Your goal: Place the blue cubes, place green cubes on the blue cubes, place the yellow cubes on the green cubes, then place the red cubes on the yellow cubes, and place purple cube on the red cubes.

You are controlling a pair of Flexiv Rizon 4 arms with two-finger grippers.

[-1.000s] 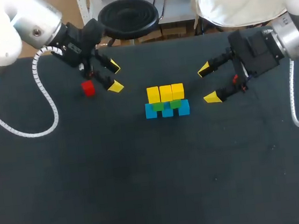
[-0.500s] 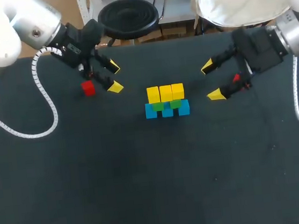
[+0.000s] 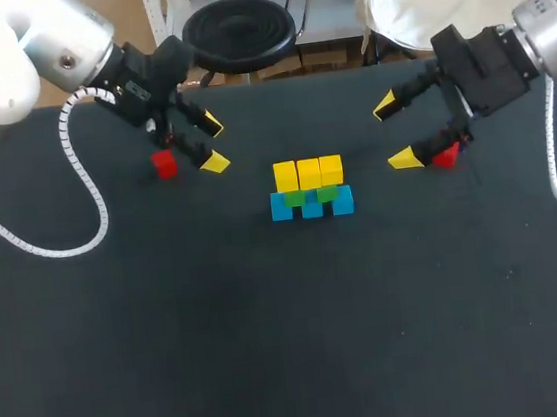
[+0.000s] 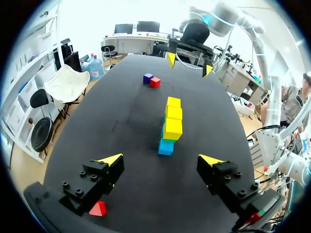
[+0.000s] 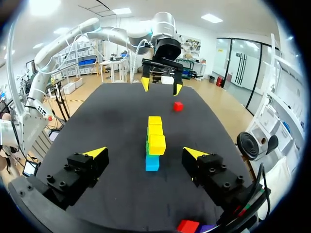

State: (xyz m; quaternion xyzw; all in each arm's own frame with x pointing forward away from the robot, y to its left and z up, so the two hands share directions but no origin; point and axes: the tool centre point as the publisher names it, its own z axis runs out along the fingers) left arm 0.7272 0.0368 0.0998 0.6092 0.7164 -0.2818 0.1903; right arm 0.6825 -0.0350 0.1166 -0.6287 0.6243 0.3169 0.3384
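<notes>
Right pincer [image 3: 395,133] wide apart, empty, red cube [image 3: 445,155] beside one finger; left pincer [image 3: 213,143] likewise wide, empty.

Black table [image 3: 275,350], matte dark top (same surface seen in both wrist views), far edge toward room.

Yellow cubes [image 3: 308,173] top green cubes [image 3: 295,199] on a row of blue cubes [image 3: 312,208]. The left red cube [image 3: 163,164] lies alone, the right red cube [image 3: 445,155] just beside the purple cube [image 4: 147,77].

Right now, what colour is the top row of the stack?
The top row is yellow; the head view shows it best.
</notes>
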